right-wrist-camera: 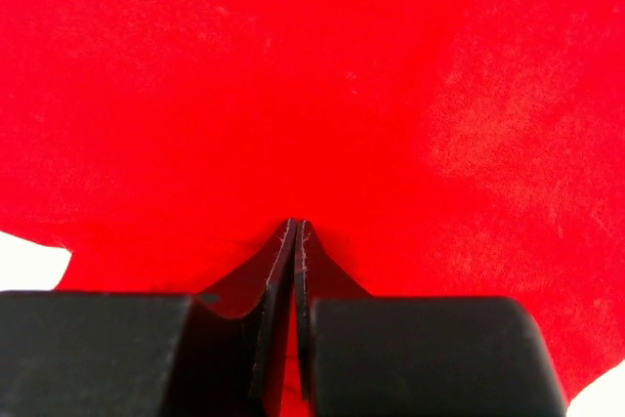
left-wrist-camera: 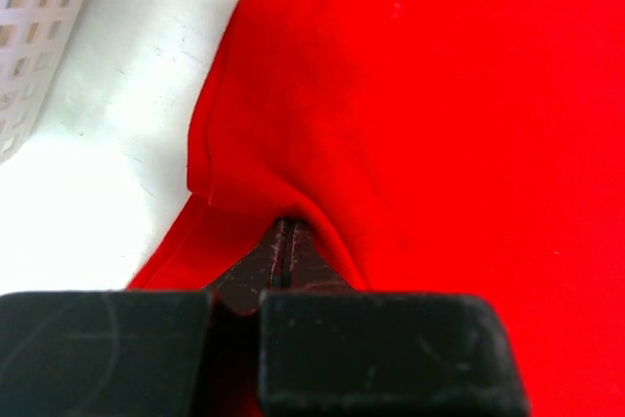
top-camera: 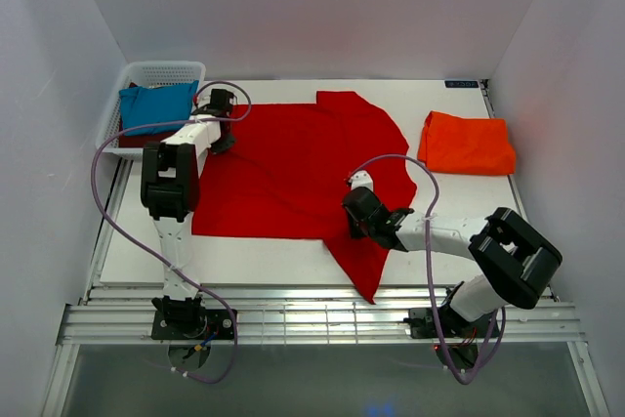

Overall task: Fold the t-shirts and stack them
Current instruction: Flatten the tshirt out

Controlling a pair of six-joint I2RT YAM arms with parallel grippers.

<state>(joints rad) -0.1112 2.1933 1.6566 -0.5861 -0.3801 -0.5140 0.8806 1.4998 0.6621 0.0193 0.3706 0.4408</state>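
The large bright red cotton t-shirt (top-camera: 293, 168) lies spread over the middle of the white worktop (top-camera: 469, 212), one sleeve reaching toward the far edge and another part trailing off the near edge. The step in hand looks like the first fold of this shirt. The left fingers (left-wrist-camera: 264, 266) are pressed together on a small ridge of red cloth at the shirt's far-left edge, just beside the white plastic mesh basket (top-camera: 156, 71). The right fingers (right-wrist-camera: 276, 275) are likewise shut, pinching a fold of the same shirt near its near-right edge. To do it well, both pinches should rise together just enough to clear the cloth below, then travel evenly across so the lifted edge lands square on the opposite side. Uneven height or speed would likely twist the fabric or drag the whole shirt. The thin grips may slip, so a slow pull is wise. A folded orange-red t-shirt (top-camera: 467, 144) waits at the far right, and a teal-blue t-shirt (top-camera: 156, 104) sits in the basket.
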